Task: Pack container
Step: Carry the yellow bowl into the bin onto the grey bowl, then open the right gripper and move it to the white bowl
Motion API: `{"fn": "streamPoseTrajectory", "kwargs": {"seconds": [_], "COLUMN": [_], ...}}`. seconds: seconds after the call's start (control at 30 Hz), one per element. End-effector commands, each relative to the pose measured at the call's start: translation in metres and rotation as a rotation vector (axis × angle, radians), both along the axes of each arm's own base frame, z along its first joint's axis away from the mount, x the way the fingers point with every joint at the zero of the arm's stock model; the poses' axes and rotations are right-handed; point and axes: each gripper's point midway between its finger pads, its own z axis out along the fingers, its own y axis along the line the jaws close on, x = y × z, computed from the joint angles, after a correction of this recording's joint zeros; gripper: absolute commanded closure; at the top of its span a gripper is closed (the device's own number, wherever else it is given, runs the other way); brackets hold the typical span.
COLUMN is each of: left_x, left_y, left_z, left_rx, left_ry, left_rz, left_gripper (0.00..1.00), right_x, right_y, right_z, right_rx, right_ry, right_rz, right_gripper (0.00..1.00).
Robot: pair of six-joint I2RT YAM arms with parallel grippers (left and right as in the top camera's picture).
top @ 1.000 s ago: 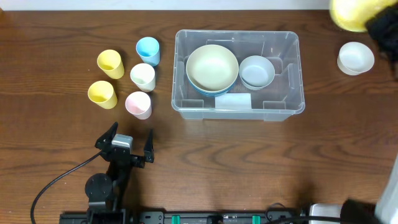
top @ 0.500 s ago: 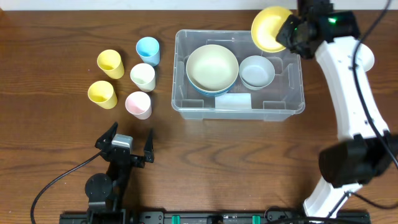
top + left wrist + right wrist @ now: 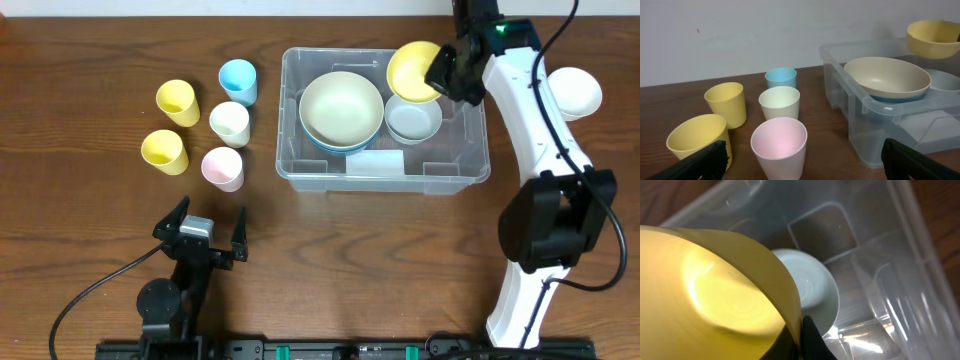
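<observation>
The clear plastic container (image 3: 470,168) stands mid-table and holds a cream bowl (image 3: 341,107) stacked on a blue one, and a pale grey-blue bowl (image 3: 414,122). My right gripper (image 3: 445,72) is shut on the rim of a yellow bowl (image 3: 412,68) and holds it tilted above the container's far right part, over the grey-blue bowl (image 3: 815,287). The yellow bowl (image 3: 715,285) fills the left half of the right wrist view. My left gripper (image 3: 205,232) is open and empty near the front edge, facing the cups; the container (image 3: 860,100) shows at its right.
Left of the container stand several cups: two yellow (image 3: 176,101) (image 3: 164,151), a blue (image 3: 238,80), a cream (image 3: 229,123) and a pink (image 3: 222,167). A white bowl (image 3: 574,92) sits on the table right of the container.
My right arm has carried the yellow bowl from the far right corner leftwards and lower, so that it now hangs over the container's right part. The left arm has not moved.
</observation>
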Motion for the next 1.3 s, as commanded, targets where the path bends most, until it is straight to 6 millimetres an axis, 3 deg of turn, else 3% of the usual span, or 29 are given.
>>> {"fn": "streamPoseTrajectory", "kwargs": {"seconds": [0.0,0.4,0.57,0.73,0.87,1.0,1.07,1.17,1.27], "left_x": [0.0,0.0,0.0,0.0,0.0,0.0,0.0,0.0,0.0], "left_y": [0.0,0.0,0.0,0.0,0.0,0.0,0.0,0.0,0.0], "left_z": [-0.016,-0.016,-0.016,-0.016,-0.016,-0.016,-0.016,-0.016,-0.016], "left_rx": [-0.002,-0.002,-0.002,-0.002,-0.002,-0.002,-0.002,-0.002,-0.002], "left_ry": [0.046,0.046,0.046,0.046,0.046,0.046,0.046,0.046,0.046], "left_rz": [-0.001,-0.001,-0.001,-0.001,-0.001,-0.001,-0.001,-0.001,-0.001], "left_gripper": [0.02,0.02,0.02,0.02,0.02,0.02,0.02,0.02,0.02], "right_x": [-0.001,-0.008,-0.009,-0.008,-0.002,0.011,0.018,0.023,0.014], "right_y": [0.004,0.006,0.006,0.007,0.008,0.007,-0.005,-0.051,-0.117], "right_z": [-0.007,-0.012,-0.013,-0.012,-0.01,0.019,0.048,0.101,0.137], "right_rx": [0.031,0.044,0.043,0.043,0.032,0.006,-0.029,-0.145,-0.246], "right_ry": [0.023,0.062,0.068,0.064,0.032,-0.062,-0.136,-0.235,-0.273], "right_rz": [-0.007,-0.019,-0.019,-0.017,0.035,0.127,0.134,0.026,-0.134], "right_gripper": [0.96,0.9,0.72,0.38,0.27,0.18,0.04,0.01,0.01]}}
